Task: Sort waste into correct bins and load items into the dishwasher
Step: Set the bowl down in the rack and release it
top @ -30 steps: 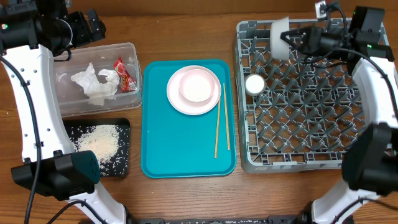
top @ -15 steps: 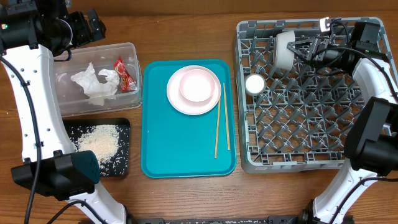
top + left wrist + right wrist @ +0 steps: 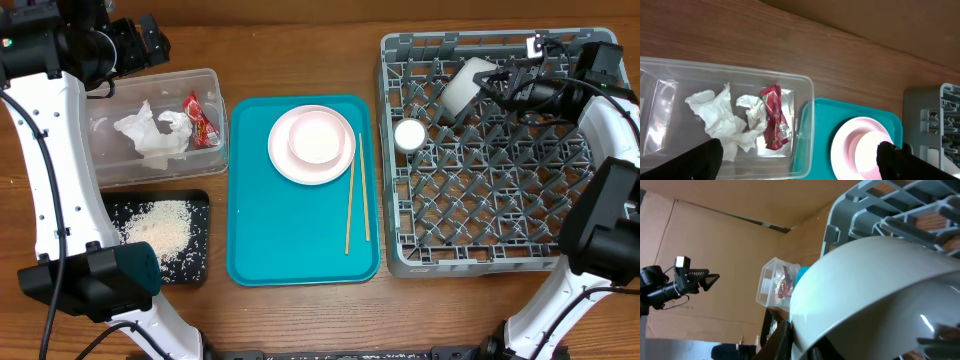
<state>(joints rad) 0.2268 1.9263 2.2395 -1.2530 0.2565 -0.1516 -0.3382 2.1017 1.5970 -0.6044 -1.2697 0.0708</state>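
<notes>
— Where's the grey-white bowl (image 3: 466, 84)?
— Clamped in my right gripper (image 3: 495, 84), tilted over the dish rack (image 3: 480, 200) by the far right corner of the bench (image 3: 300, 40). My left gripper (image 3: 801, 162) gapes wide near the clear tub (image 3: 110, 170).

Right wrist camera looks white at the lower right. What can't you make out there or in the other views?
- Right wrist: the grey-white bowl fills the lower right of the frame, hiding how the right claw grips.
- Overhead: that claw is dark against the dish rack; open or shut unclear.
- Left wrist: the pink plate is cut by the bottom edge; the red wrapper print is too small.
</notes>
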